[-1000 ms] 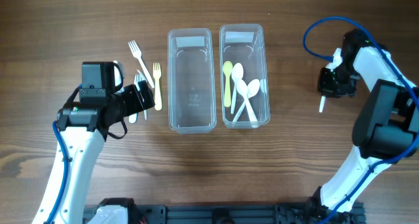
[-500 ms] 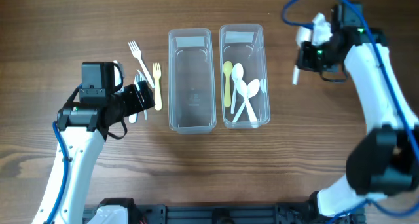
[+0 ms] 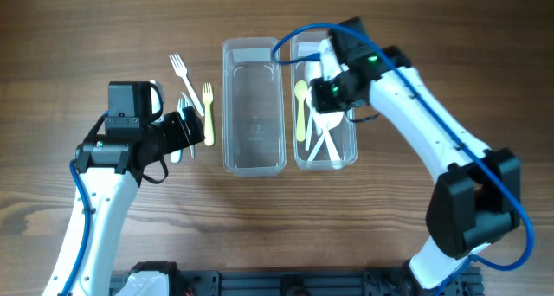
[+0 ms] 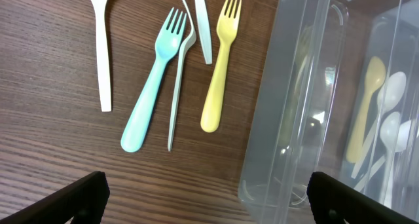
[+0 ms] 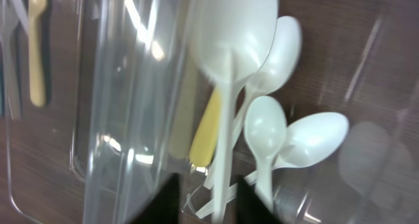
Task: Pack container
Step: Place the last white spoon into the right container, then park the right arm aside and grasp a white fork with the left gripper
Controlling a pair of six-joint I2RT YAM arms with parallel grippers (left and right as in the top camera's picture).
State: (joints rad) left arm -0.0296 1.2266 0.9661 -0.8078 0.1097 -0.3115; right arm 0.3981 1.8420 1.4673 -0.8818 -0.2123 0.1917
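Two clear containers stand side by side. The left container point(image 3: 253, 106) is empty. The right container point(image 3: 324, 149) holds a yellow spoon point(image 3: 300, 106) and a few white spoons point(image 3: 329, 123). My right gripper point(image 3: 325, 90) is over the right container, shut on a white spoon point(image 5: 230, 47) whose bowl points away from the fingers point(image 5: 216, 201). My left gripper point(image 3: 195, 130) is open and empty beside the forks; its fingertips point(image 4: 206, 201) frame the left container's edge point(image 4: 275, 152). A yellow fork point(image 4: 219, 67), a teal fork point(image 4: 150, 96) and white forks point(image 4: 101, 47) lie on the table.
The forks lie in a loose group left of the left container, with a white fork point(image 3: 184, 75) furthest back. The right arm's blue cable point(image 3: 294, 32) loops above the containers. Wooden table point(image 3: 104, 36) all round.
My right arm has swung from the table's far right to above the right container, carrying the white spoon. The left arm and the forks have not moved.
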